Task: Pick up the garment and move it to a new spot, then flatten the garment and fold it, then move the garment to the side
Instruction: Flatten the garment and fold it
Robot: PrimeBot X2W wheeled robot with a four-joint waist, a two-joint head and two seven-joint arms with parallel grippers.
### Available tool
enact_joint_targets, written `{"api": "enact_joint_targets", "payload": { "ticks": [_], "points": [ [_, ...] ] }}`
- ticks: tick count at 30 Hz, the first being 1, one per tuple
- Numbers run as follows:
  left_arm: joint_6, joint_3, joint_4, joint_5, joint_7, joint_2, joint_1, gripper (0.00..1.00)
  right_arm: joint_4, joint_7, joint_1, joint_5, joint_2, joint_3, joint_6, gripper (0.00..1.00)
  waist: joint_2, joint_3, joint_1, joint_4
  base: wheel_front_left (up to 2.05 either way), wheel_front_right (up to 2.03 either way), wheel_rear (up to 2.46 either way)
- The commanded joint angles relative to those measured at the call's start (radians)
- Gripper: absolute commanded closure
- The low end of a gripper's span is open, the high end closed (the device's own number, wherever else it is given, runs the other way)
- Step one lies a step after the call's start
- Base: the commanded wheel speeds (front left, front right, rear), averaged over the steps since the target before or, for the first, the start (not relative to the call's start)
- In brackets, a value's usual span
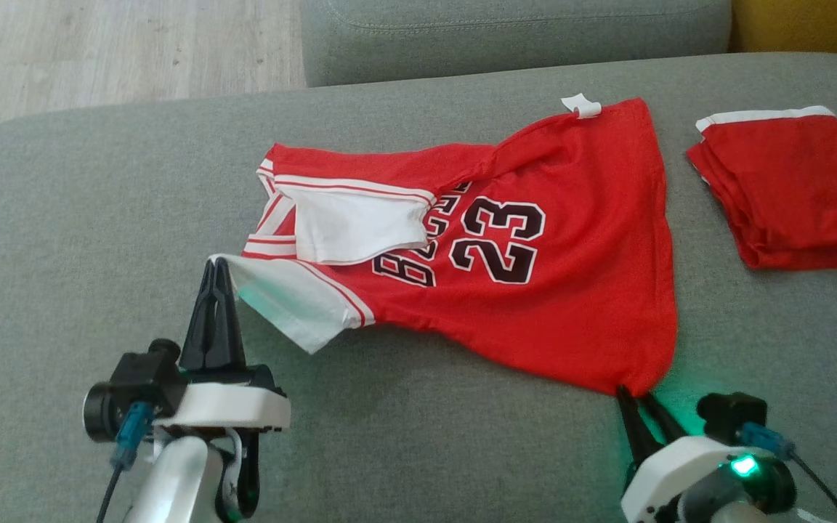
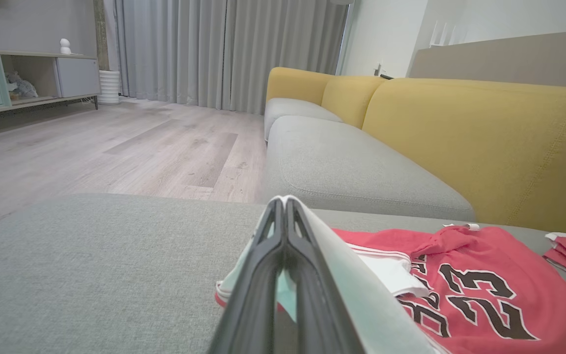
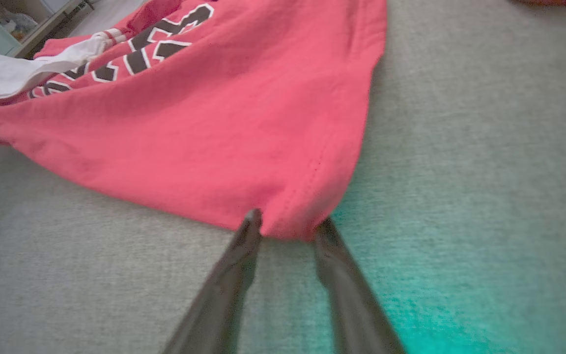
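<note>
jersey [image 1: 535,290] ctr on sofa seat [image 1: 62,218] | folded garment [image 1: 789,189] to its R

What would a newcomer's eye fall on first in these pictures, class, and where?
A red jersey numbered 23 lies rumpled across the middle of the grey cushion. The left tool is shut on its white sleeve at the near left, while the right tool stands open astride the near right hem corner. A folded red garment sits at the far right.
</note>
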Motion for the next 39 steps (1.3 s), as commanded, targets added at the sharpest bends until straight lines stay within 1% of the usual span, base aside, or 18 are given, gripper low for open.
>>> {"api": "enact_joint_targets", "payload": {
  "ticks": [1, 5, 10, 13, 15, 17, 20, 22, 23, 27, 32, 35, 37, 39],
  "points": [
    [-0.002, 0.044, -0.023, 0.010, -0.010, 0.005, -0.024, 1.00, -0.028, 0.001, -0.020, -0.004, -0.003, 0.039, 0.007, 1.00, 0.0000, -0.002, 0.0000, -0.001, 0.00, 0.00, 0.00],
    [-0.013, 0.055, -0.008, 0.002, -0.010, 0.003, -0.025, 1.00, -0.088, -0.040, -0.037, 0.000, -0.003, 0.041, 0.007, 1.00, 0.0000, -0.015, 0.0000, -0.004, 0.00, 0.00, 0.00],
    [-0.039, 0.083, -0.018, -0.034, -0.010, 0.006, -0.046, 1.00, -0.196, -0.072, -0.082, -0.023, -0.003, 0.007, 0.007, 1.00, 0.0000, -0.043, 0.0000, -0.009, 0.00, 0.00, 0.00],
    [-0.079, 0.108, -0.048, -0.113, 0.009, -0.006, -0.079, 1.00, -0.276, -0.063, -0.129, -0.055, -0.003, -0.017, 0.007, 1.00, 0.0000, -0.061, 0.0000, -0.009, 0.00, 0.00, 0.00],
    [-0.106, 0.108, -0.079, -0.134, 0.031, 0.003, -0.119, 1.00, -0.330, -0.054, -0.170, -0.078, -0.003, -0.037, 0.007, 1.00, 0.0000, -0.075, 0.0000, -0.006, 0.00, 0.00, 0.00],
    [-0.115, 0.126, -0.112, -0.163, 0.052, 0.008, -0.167, 1.00, -0.374, -0.043, -0.216, -0.097, -0.009, -0.043, 0.007, 1.00, 0.0000, -0.090, 0.0000, -0.005, 0.00, 0.00, 0.00],
    [-0.121, 0.144, -0.173, -0.194, 0.085, 0.014, -0.243, 1.00, -0.422, -0.024, -0.288, -0.112, -0.041, -0.041, 0.007, 1.00, 0.0000, -0.111, 0.0000, -0.003, 0.00, 0.00, 0.00],
    [-0.121, 0.150, -0.220, -0.204, 0.107, 0.020, -0.294, 1.00, -0.452, -0.012, -0.337, -0.114, -0.070, -0.032, 0.007, 1.00, 0.0000, -0.121, 0.0000, -0.001, 0.00, 0.00, 0.00],
    [-0.121, 0.150, -0.220, -0.204, 0.107, 0.020, -0.294, 1.00, -0.452, -0.012, -0.337, -0.114, -0.070, -0.032, 0.007, 1.00, 0.0000, -0.121, 0.0000, -0.001, 0.00, 0.00, 0.00],
    [-0.106, 0.159, -0.319, -0.236, 0.152, 0.012, -0.385, 1.00, -0.521, 0.019, -0.414, -0.106, -0.131, -0.025, 0.007, 1.00, 0.0000, -0.137, 0.0000, 0.005, 0.00, 0.00, 0.00],
    [-0.063, 0.177, -0.468, -0.257, 0.209, 0.010, -0.454, 1.00, -0.635, 0.086, -0.454, -0.090, -0.192, -0.017, 0.007, 1.00, 0.0000, -0.147, 0.0000, -0.004, 0.00, 0.00, 0.00],
    [-0.032, 0.199, -0.568, -0.277, 0.255, 0.015, -0.467, 1.00, -0.719, 0.142, -0.452, -0.078, -0.210, -0.024, 0.007, 1.00, 0.0000, -0.144, 0.0000, -0.012, 0.00, 0.00, 0.00],
    [-0.021, 0.207, -0.611, -0.280, 0.291, 0.035, -0.472, 1.00, -0.770, 0.181, -0.449, -0.064, -0.214, -0.041, 0.007, 1.00, 0.0000, -0.133, 0.0000, -0.013, 0.00, 0.00, 0.00],
    [-0.022, 0.218, -0.608, -0.273, 0.313, 0.065, -0.476, 1.00, -0.807, 0.215, -0.450, -0.056, -0.220, -0.050, 0.007, 1.00, 0.0000, -0.114, 0.0000, -0.014, 0.00, 0.00, 0.00]
  ]
}}
